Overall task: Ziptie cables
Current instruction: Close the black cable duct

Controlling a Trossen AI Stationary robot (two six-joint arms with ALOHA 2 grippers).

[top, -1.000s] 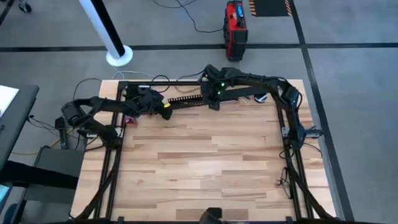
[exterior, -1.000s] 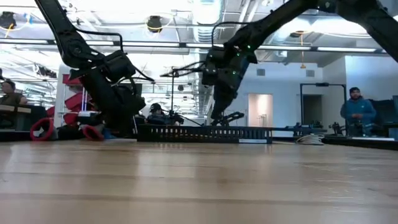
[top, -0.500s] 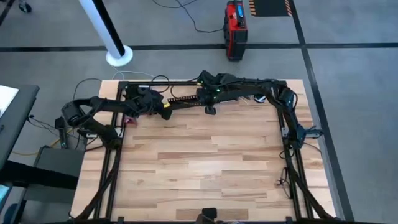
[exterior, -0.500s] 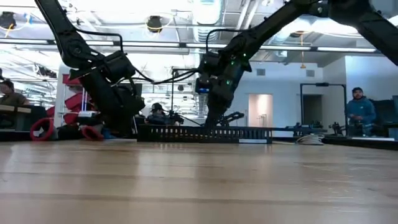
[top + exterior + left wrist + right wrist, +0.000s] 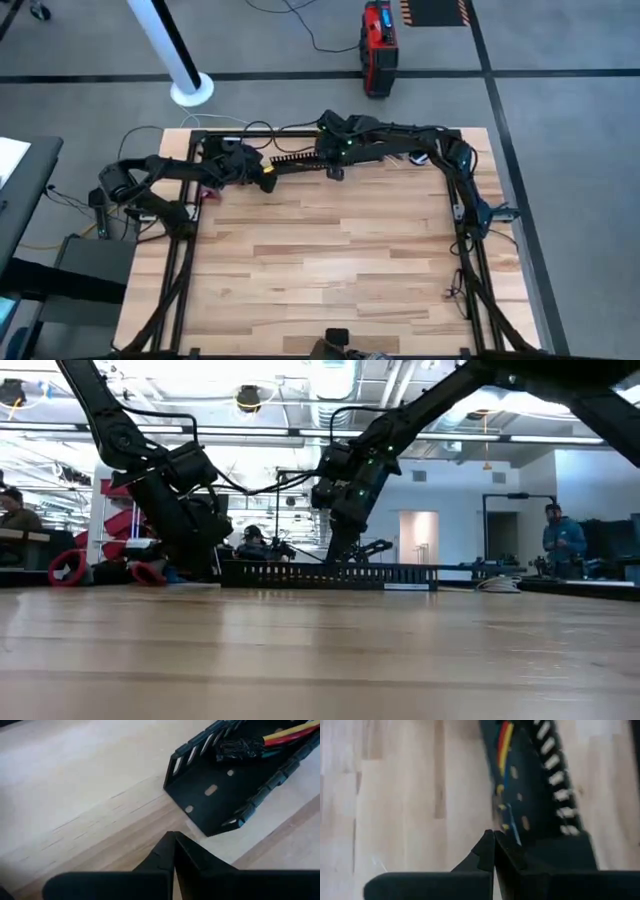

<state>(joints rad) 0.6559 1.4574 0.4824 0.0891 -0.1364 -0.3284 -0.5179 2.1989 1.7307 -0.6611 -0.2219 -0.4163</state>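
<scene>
A long black comb-slotted channel (image 5: 300, 158) lies flat on the table near its far edge. The cables (image 5: 280, 732), red, yellow and blue (image 5: 504, 747), lie inside it, with a black-wrapped end near the channel's left open end (image 5: 210, 795). My left gripper (image 5: 173, 836) is shut and holds nothing, over bare wood just short of that open end (image 5: 263, 180). My right gripper (image 5: 494, 834) is shut too. It stands at the channel's near side, about midway along it (image 5: 335, 173). My right gripper comes from above with its shut fingertips (image 5: 490, 845) right beside the channel's near wall (image 5: 520, 840). I cannot tell whether they touch it. My left gripper touches nothing.
A small white object (image 5: 420, 158) lies by the channel's right end. Red items (image 5: 70, 568) sit at the far left of the table. On the floor beyond the far edge are a red case (image 5: 378, 45) and a white pole base (image 5: 190, 90). The near half of the table is bare wood (image 5: 320, 270).
My right gripper has moved toward the table's left edge along the channel, staying shut. The channel and the cables have kept still.
</scene>
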